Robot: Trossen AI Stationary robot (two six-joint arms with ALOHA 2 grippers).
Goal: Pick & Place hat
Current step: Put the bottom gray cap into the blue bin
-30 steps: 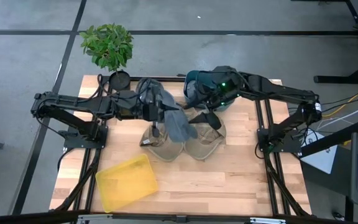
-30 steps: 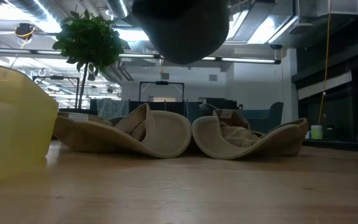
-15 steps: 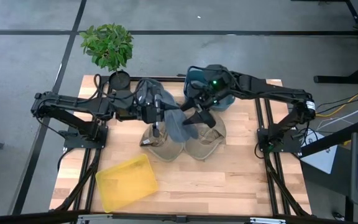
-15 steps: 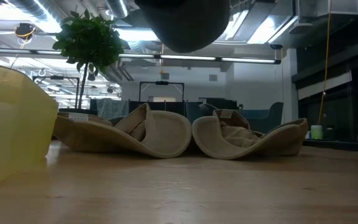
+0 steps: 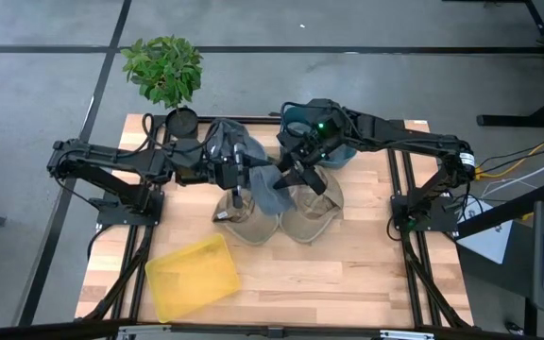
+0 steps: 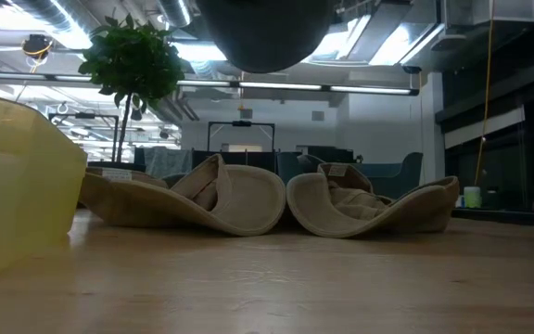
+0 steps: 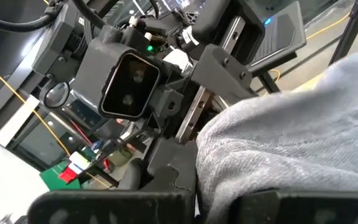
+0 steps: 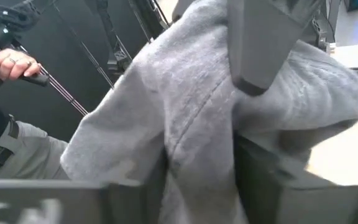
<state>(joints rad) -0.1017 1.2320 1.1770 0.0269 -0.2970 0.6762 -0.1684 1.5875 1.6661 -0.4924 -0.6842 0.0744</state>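
Note:
A grey hat hangs in the air over the table's middle; its dark underside shows at the top of the low view. My left gripper is shut on its left end. My right gripper has come in from the right and its fingers are closed on the hat's right side. Below it, two tan hats lie brim-up side by side on the wooden table. My left gripper pinches the grey hat's cloth at the end toward the table's left, fingers level and coming from the left. The hat is lifted clear of the tan hats. My right gripper has a bunched fold of the hat's grey cloth between its two fingers. It comes from the table's right, slanting a little downward. The cloth sags slack around the fingers.
A yellow bin stands at the table's near left. A potted plant stands at the far left corner, and a dark teal bin stands at the far edge. A person's hand shows beyond the table.
My right gripper has moved toward the table's left to the grey hat, tipping down a little, and its spread fingers have closed on the hat's cloth. The hat's hanging underside has risen slightly. My left gripper has kept its hold.

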